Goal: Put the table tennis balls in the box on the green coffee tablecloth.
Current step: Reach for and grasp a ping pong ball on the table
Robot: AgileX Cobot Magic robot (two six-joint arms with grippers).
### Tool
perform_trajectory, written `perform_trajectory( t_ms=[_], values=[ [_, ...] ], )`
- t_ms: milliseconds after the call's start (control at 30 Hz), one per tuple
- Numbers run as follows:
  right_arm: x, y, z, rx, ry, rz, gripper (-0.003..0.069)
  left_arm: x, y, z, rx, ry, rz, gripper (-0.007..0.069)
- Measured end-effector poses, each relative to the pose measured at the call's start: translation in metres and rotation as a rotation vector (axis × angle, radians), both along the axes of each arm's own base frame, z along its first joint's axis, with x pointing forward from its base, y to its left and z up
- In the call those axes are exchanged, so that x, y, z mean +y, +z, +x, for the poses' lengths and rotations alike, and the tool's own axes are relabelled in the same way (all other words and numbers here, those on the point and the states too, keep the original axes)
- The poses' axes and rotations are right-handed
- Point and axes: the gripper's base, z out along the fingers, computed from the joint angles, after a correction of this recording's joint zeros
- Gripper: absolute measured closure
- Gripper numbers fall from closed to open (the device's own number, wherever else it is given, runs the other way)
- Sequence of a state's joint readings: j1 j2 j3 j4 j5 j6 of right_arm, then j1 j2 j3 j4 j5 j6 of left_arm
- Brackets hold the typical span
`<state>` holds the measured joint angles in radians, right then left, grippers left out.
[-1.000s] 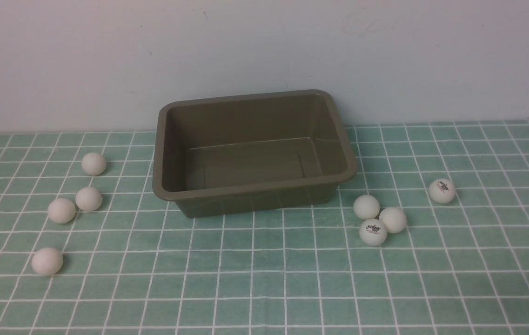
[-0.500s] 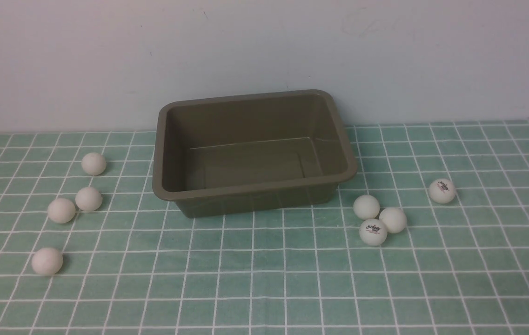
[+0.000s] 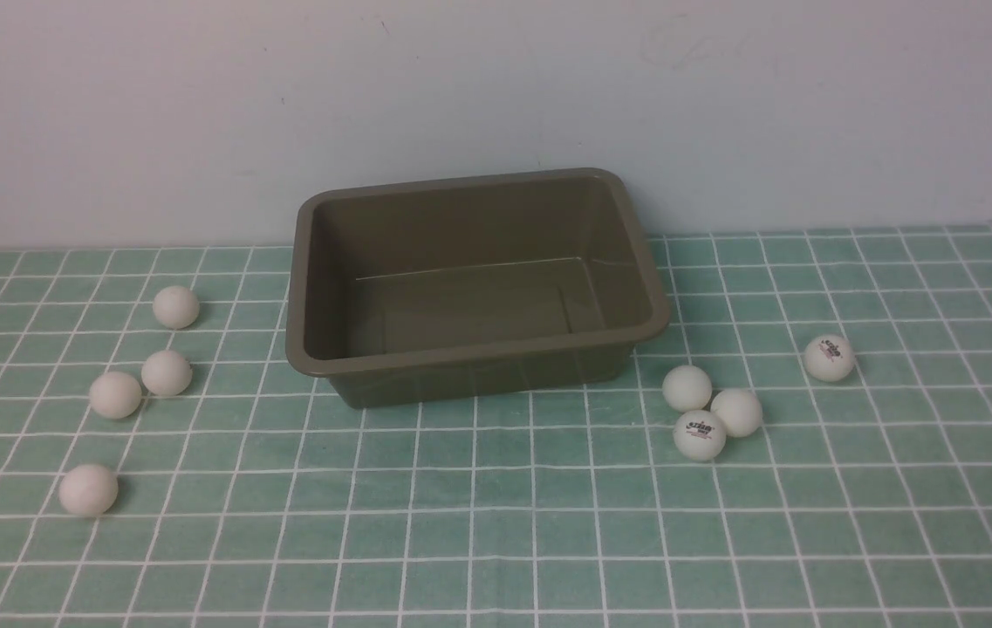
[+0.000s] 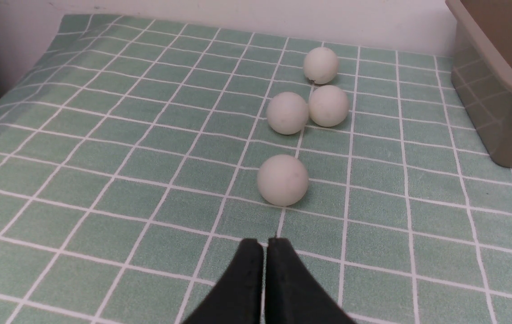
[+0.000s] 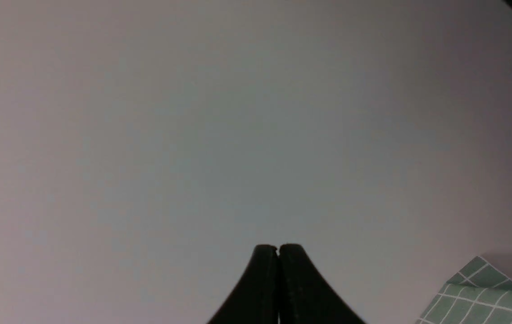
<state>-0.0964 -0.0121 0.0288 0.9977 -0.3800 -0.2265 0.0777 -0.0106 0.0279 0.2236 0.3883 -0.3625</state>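
Green tablecloth (image 4: 102,180) carries nearest ball (image 4: 282,180) just beyond left claw (image 4: 265,245), tips together; right claw (image 5: 278,249) closed too.

The box (image 3: 478,382) stood on the green coffee tablecloth (image 3: 496,523), before the wall (image 3: 496,105). Four table tennis balls (image 3: 167,373) lay left of it, four other balls (image 3: 687,388) right, all on the cloth.
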Motion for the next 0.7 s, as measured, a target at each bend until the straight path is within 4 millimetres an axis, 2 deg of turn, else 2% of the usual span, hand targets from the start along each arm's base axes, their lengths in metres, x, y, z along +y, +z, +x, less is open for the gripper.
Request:
perform_trajectory(
  t_ms=[367, 433, 500, 567, 633, 700],
  values=[
    [-0.004, -0.004, -0.001, -0.039, 0.001, 0.158, 0.0672, 0.0, 0.0, 0.0, 0.0, 0.0, 0.0, 0.0629],
    [-0.002, -0.004, 0.0, -0.028, 0.014, 0.13, 0.0672, 0.0, 0.0, 0.0, 0.0, 0.0, 0.0, 0.0629],
    [0.006, 0.004, 0.003, 0.02, 0.077, 0.007, 0.0672, 0.0, 0.0, 0.0, 0.0, 0.0, 0.0, 0.0629],
    [0.023, 0.028, 0.002, 0.108, 0.183, -0.271, 0.0672, 0.0, 0.0, 0.0, 0.0, 0.0, 0.0, 0.0629],
    [0.032, 0.043, 0.0, 0.174, 0.221, -0.442, 0.0672, 0.0, 0.0, 0.0, 0.0, 0.0, 0.0, 0.0629],
    [0.039, 0.069, -0.002, 0.294, 0.239, -0.658, 0.0672, 0.0, 0.0, 0.0, 0.0, 0.0, 0.0, 0.0629]
  ],
)
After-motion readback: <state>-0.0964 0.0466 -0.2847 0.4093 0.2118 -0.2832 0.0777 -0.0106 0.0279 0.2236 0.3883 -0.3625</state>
